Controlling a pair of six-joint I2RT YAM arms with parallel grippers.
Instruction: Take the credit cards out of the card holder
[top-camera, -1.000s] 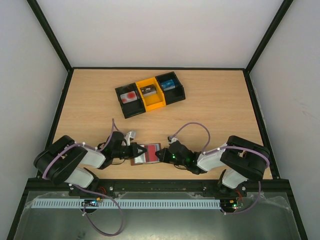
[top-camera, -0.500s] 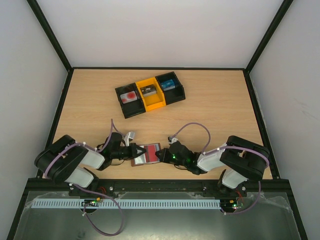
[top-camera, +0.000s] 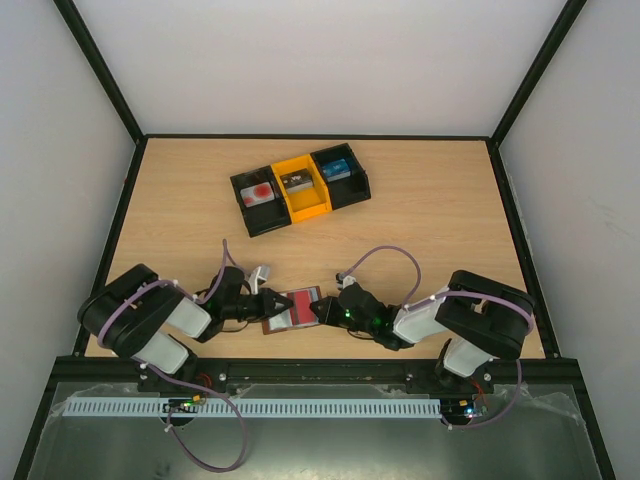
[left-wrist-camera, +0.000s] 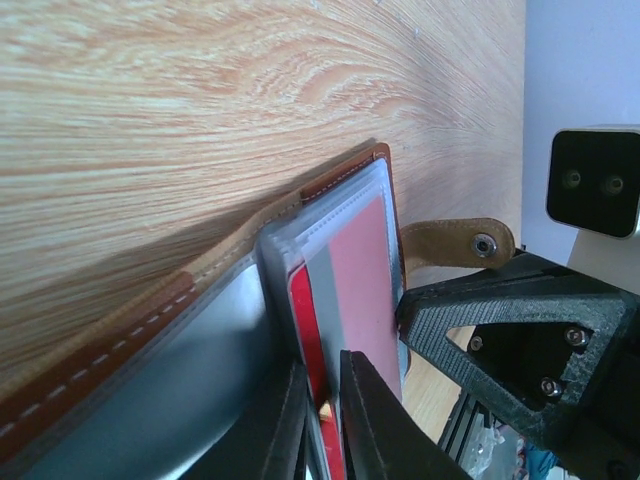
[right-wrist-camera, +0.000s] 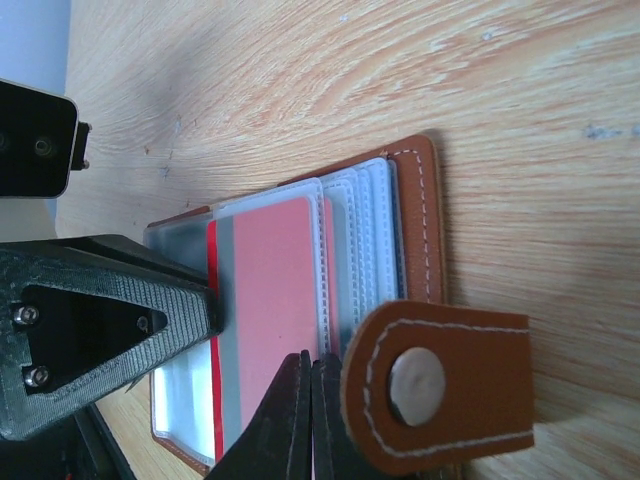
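The brown card holder (top-camera: 292, 310) lies open near the table's front edge, between my two grippers. A red-pink credit card (left-wrist-camera: 355, 270) (right-wrist-camera: 270, 290) sits in a clear sleeve that stands up from the holder (left-wrist-camera: 100, 350). My left gripper (top-camera: 270, 304) (left-wrist-camera: 322, 410) straddles the card's red edge, its jaws a narrow gap apart. On the opposite side my right gripper (top-camera: 318, 312) (right-wrist-camera: 312, 400) is shut on the sleeve edge, next to the holder's snap tab (right-wrist-camera: 440, 385). A whitish credit card with a red round mark (top-camera: 260, 192) lies in the tray's left compartment.
A black-and-yellow three-part tray (top-camera: 305, 212) stands mid-table behind the arms, with small items in each compartment. Black frame rails border the wooden table on both sides and at the back. The right gripper's black finger (left-wrist-camera: 500, 330) presses close to the sleeve.
My left arm's elbow has shifted a little, and the left jaws have eased slightly apart on the card's edge. The card holder and right arm have stayed put.
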